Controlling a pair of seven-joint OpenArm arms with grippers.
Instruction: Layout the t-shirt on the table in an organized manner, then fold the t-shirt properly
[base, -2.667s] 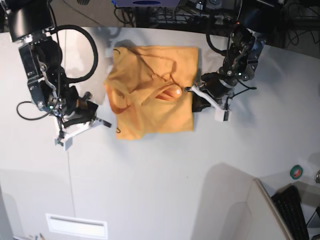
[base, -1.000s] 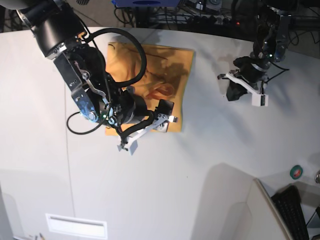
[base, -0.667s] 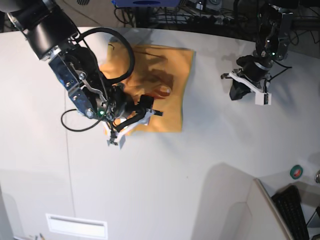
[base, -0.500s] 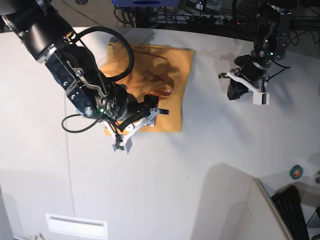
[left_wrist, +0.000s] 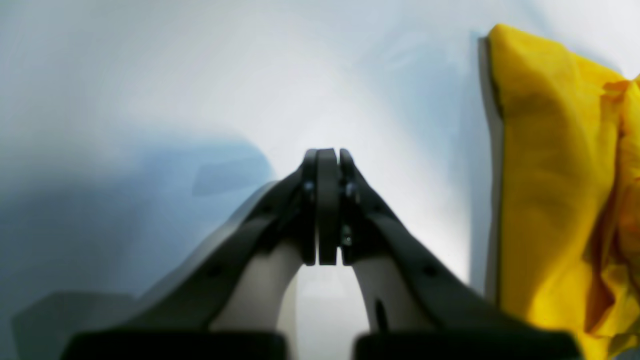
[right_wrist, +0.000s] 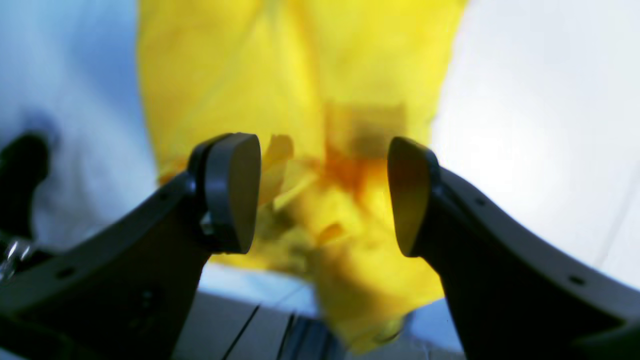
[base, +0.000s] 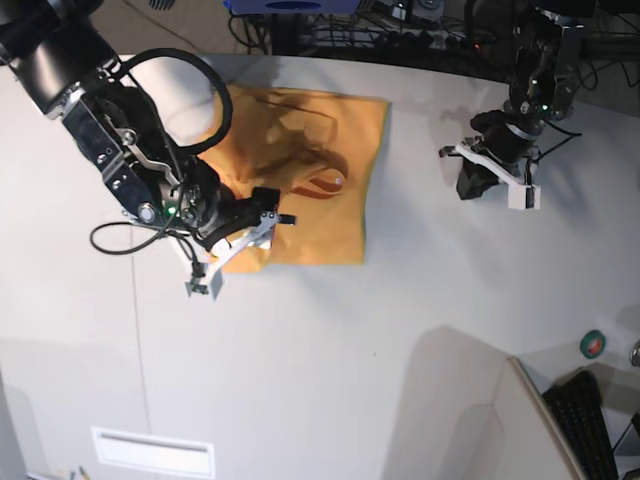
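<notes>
The right gripper (right_wrist: 322, 195), jaws apart, hovers over the rumpled t-shirt (base: 320, 215); whether it touches cloth is unclear. It should pinch one hem layer only. The left gripper (left_wrist: 325, 200), jaws together and empty, waits above the table (base: 400, 330).

The base view looks down from overhead on the whole table (base: 420, 330). Each wrist view looks out close along its own fingers. All three share the shirt (base: 340, 150) (left_wrist: 545, 165) (right_wrist: 300, 75), blurred, probably from the gripper's motion, in the right wrist view.
</notes>
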